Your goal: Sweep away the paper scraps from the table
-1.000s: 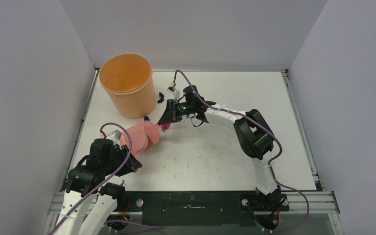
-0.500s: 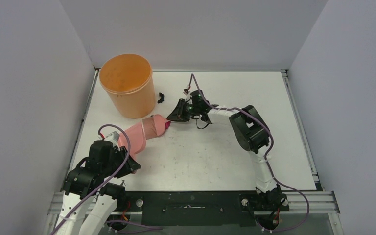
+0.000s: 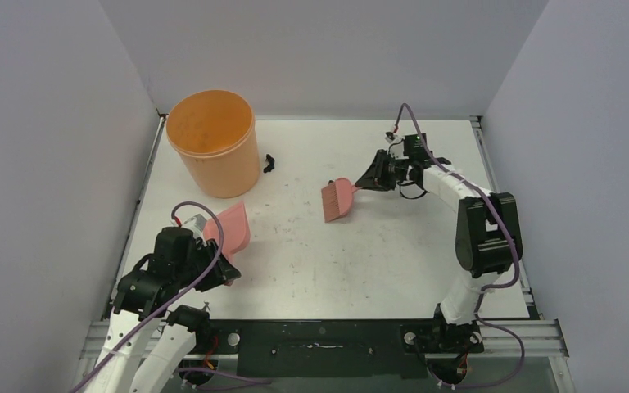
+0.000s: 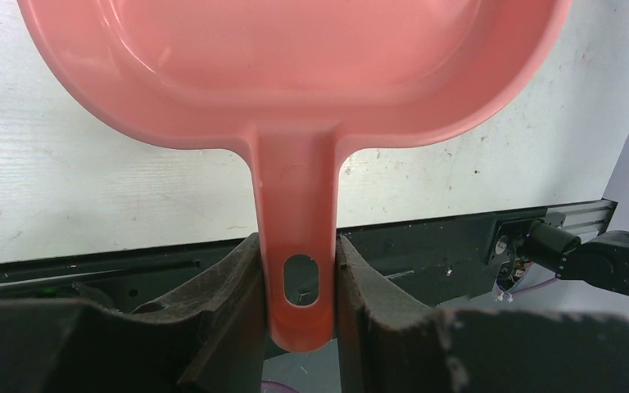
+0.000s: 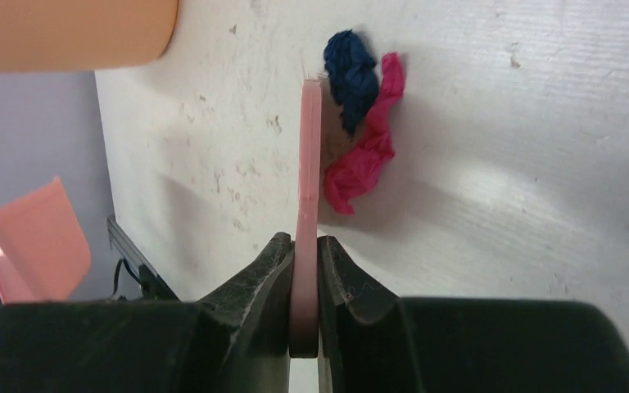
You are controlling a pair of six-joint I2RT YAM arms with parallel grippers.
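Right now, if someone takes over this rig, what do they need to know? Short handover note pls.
Left gripper: fingers shut on the dustpan handle, pan at the near left of the table, apart from the brush.
Right gripper: fingers shut on the brush handle, brush head mid-table.
Scraps: dark blue scrap and magenta scrap lie together right beside the brush. A black scrap sits by the orange bucket.
Done: no scrap shows in the visible part of the pan.
Left: sweep those three into the pan. I can't see any other scraps.
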